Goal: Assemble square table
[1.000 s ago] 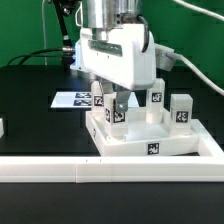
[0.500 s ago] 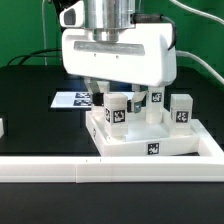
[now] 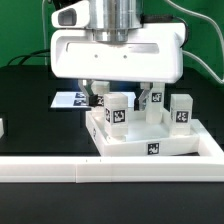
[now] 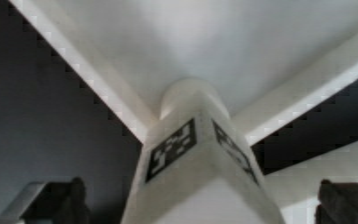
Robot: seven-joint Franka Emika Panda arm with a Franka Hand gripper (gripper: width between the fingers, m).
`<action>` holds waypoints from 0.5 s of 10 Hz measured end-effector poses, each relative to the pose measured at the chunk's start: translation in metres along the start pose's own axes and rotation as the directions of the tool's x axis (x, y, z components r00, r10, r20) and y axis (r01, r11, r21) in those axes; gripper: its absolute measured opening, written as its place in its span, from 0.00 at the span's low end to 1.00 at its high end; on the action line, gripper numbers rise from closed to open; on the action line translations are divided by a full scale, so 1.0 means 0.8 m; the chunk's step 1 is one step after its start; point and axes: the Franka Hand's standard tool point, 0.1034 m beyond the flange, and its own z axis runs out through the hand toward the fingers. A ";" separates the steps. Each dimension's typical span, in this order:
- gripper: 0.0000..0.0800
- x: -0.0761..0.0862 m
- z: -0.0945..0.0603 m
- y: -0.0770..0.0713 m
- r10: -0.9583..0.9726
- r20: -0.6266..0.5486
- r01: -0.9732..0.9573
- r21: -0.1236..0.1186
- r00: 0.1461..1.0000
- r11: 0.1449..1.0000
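We are holding our gripper [image 3: 118,97] wide open, gripping nothing, above a leg [image 3: 117,113]. That leg is standing upright in the tabletop [image 3: 160,143].

One camera stands off the arm, low and close to the black table [image 3: 25,100]. It looks level across the white border wall [image 3: 60,168] at the square table [image 3: 150,140], with the gripper [image 3: 118,95] filling the upper middle. The wrist camera looks straight down, very near one tagged leg [image 4: 197,140]. Both views share that leg [image 3: 117,112].
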 end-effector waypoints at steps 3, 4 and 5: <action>0.81 0.000 0.000 0.000 -0.207 0.000 0.207 -0.005 0.978 0.978; 0.81 0.000 0.000 0.001 -0.287 0.001 0.287 -0.006 0.958 0.958; 0.81 0.001 0.000 0.001 -0.350 0.001 0.350 -0.008 0.937 0.937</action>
